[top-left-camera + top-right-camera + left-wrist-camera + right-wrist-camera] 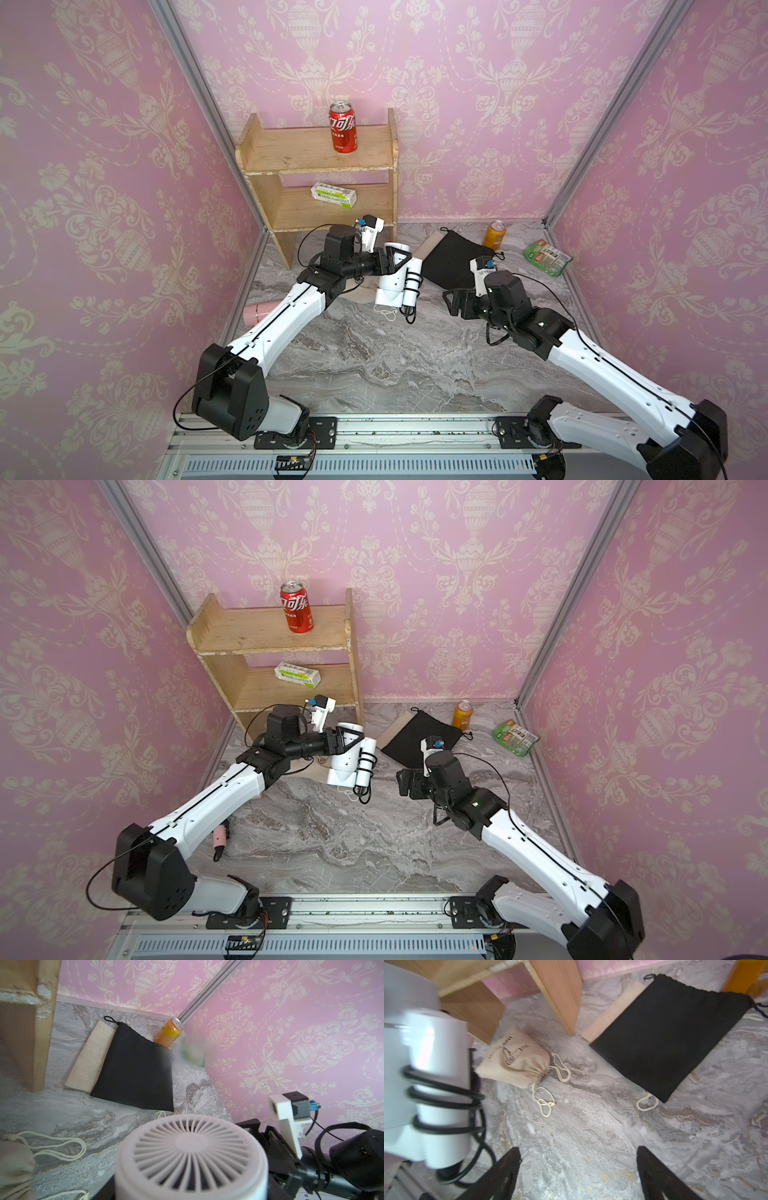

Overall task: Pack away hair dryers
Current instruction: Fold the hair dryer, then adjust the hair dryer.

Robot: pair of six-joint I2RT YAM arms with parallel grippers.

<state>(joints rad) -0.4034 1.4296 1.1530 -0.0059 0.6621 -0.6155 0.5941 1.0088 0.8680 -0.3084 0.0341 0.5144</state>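
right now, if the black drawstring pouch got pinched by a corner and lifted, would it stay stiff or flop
The black drawstring pouch lies flat and thin, like empty cloth, so it would probably droop and feel light. Pushed, it likely bunches or slides, not rolls. It overlaps a flat beige pouch, which might drag along.

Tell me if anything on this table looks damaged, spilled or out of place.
The wooden shelf has chipped, flaking front edges, and a flat beige pouch lies partly under the black pouch. Nothing looks spilled.
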